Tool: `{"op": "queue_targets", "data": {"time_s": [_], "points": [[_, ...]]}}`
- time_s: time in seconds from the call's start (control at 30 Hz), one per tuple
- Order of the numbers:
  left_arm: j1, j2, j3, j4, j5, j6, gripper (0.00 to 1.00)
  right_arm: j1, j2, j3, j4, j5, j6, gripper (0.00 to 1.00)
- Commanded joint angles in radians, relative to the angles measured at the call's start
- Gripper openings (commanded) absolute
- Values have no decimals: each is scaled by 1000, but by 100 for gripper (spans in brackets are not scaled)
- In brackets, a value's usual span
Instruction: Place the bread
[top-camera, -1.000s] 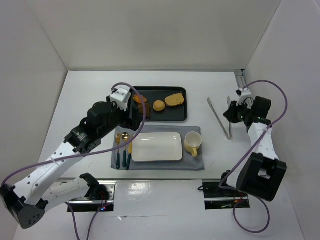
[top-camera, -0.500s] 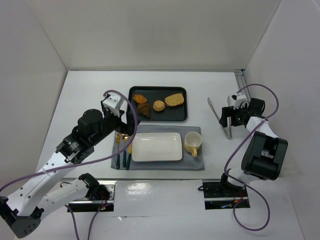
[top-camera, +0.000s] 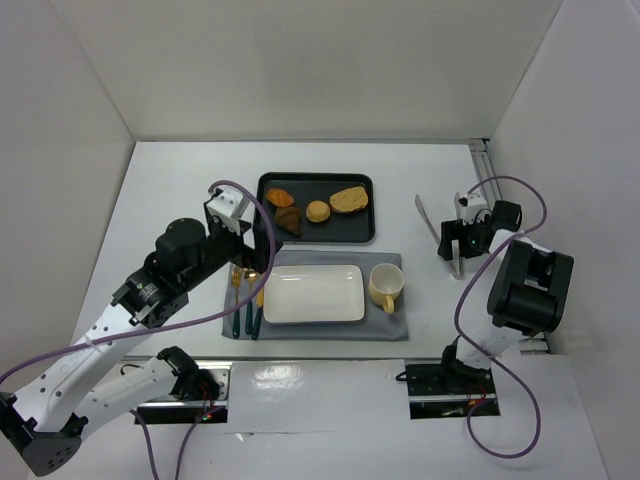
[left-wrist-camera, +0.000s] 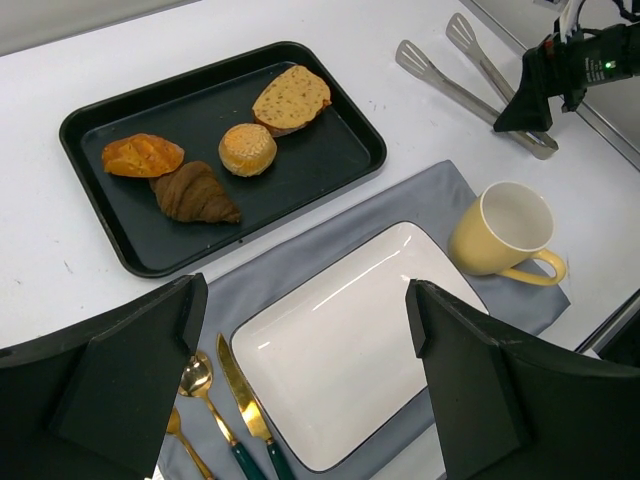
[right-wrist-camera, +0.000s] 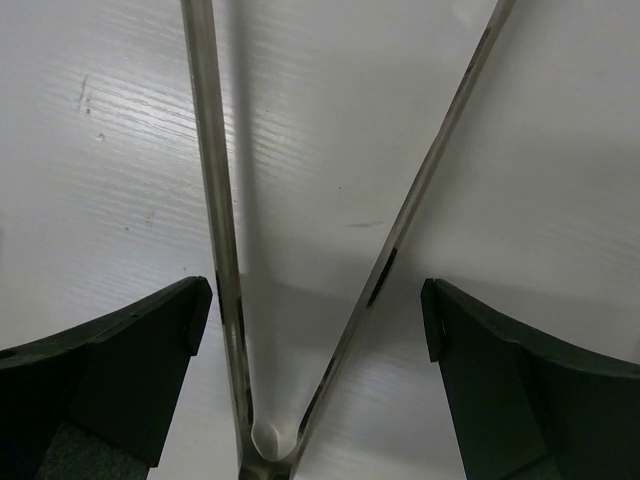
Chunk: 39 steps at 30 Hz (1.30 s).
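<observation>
The bread (top-camera: 349, 199) (left-wrist-camera: 291, 98), a flat oval golden slice with a darker crust, lies at the right end of the black tray (top-camera: 345, 230) (left-wrist-camera: 320, 160). My left gripper (top-camera: 247, 252) (left-wrist-camera: 305, 300) hangs open and empty above the white plate (top-camera: 313, 293) (left-wrist-camera: 350, 350), short of the tray. At the table's right side my right gripper (top-camera: 452, 245) (right-wrist-camera: 318, 300) is open low over the metal tongs (top-camera: 438, 230) (right-wrist-camera: 215, 200). Its fingers stand either side of the tongs' hinged end, apart from both arms.
On the tray also lie a round pale bun (top-camera: 318, 211) (left-wrist-camera: 247, 148), a dark croissant (top-camera: 288, 220) (left-wrist-camera: 195, 193) and an orange pastry (top-camera: 280, 197) (left-wrist-camera: 142, 155). A grey mat (top-camera: 395, 325) carries the plate, a yellow cup (top-camera: 386, 287) (left-wrist-camera: 505, 235) and gold cutlery (top-camera: 245, 300) (left-wrist-camera: 240, 400).
My left gripper has drawn back from the tray's left end to above the mat. My right arm has folded down over the tongs and its jaws have opened wide.
</observation>
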Motion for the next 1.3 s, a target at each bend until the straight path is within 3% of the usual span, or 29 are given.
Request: {"op": "queue_targets", "data": {"time_s": [0.0,0.53,0.67,0.8,0.93,0.97,1.2,1.23,1.27], "points": [[4,-1,-2,38,19,-8,100,-5,37,21,67,7,-19,100],[4,8,-2,38,10,-8,100,82,121,12,142,93,-70,100],[4,8,-2,38,10,-8,100,93,131,12,142,107,-79,95],[4,8,-2,38,1,-8,100,93,149,21,119,96,-79,82],[4,8,-2,38,1,-8,100,93,140,21,96,87,-79,61],[4,8,-2,38,1,-8,100,93,140,21,86,78,-79,51],[4,8,-2,38,-8,-8,100,82,57,53,43,44,-70,26],[4,8,-2,38,-8,-8,100,82,45,62,31,29,-70,8],[4,8,-2,38,-8,2,100,82,17,82,5,20,-70,1]]}}
